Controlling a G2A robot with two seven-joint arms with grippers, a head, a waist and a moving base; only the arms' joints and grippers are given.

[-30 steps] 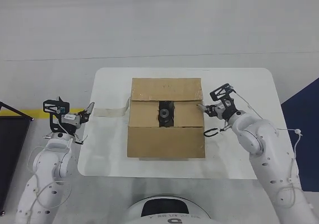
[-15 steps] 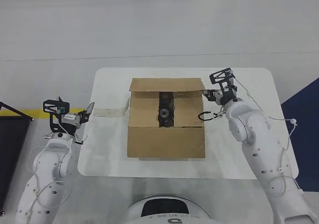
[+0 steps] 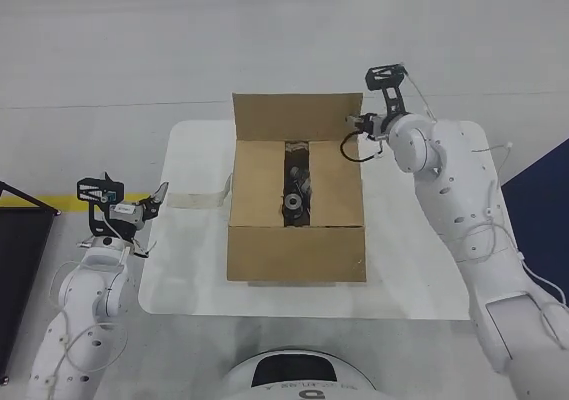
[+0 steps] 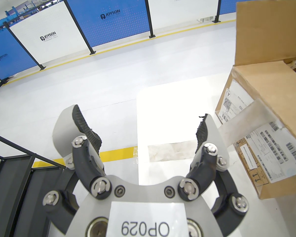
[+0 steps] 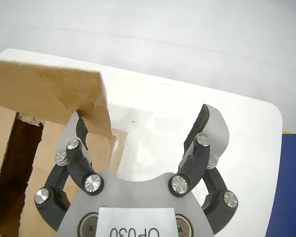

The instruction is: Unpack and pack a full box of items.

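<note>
Box [image 3: 264, 222] flap [image 5: 46, 94] touches the right tool [image 5: 141, 120].

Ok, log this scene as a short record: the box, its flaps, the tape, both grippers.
box: cardboard box on white table
flaps: far flap raised; inner flaps flat, gap between
contents: dark items in the gap
tape: clear tape strip trailing off box's left side
right gripper: jaws open, at far flap's right corner
left gripper: jaws open, empty, at table's left edge

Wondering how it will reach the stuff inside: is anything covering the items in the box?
Yes. Two side flaps lie flat over the box, leaving a narrow gap above the items. The right end effector is at the raised far flap.
</note>
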